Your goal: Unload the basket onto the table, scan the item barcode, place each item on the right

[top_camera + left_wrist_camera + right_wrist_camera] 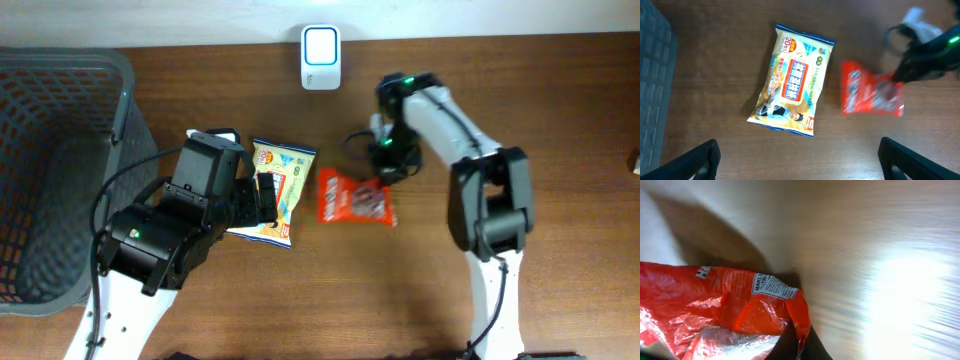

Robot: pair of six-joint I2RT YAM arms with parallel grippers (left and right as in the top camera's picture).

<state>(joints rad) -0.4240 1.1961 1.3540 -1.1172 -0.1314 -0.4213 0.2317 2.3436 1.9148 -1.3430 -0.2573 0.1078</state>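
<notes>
Where right jaws pinch its corner, the red packet [871, 95] looks blurred.

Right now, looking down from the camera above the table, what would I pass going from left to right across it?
gray basket → yellow snack packet → red snack bag → white robot arm

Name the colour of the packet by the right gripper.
Red packet, white markings; overhead view shows it best.

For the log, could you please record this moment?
right gripper: shut on red snack packet | left gripper: open, by yellow snack packet
</notes>
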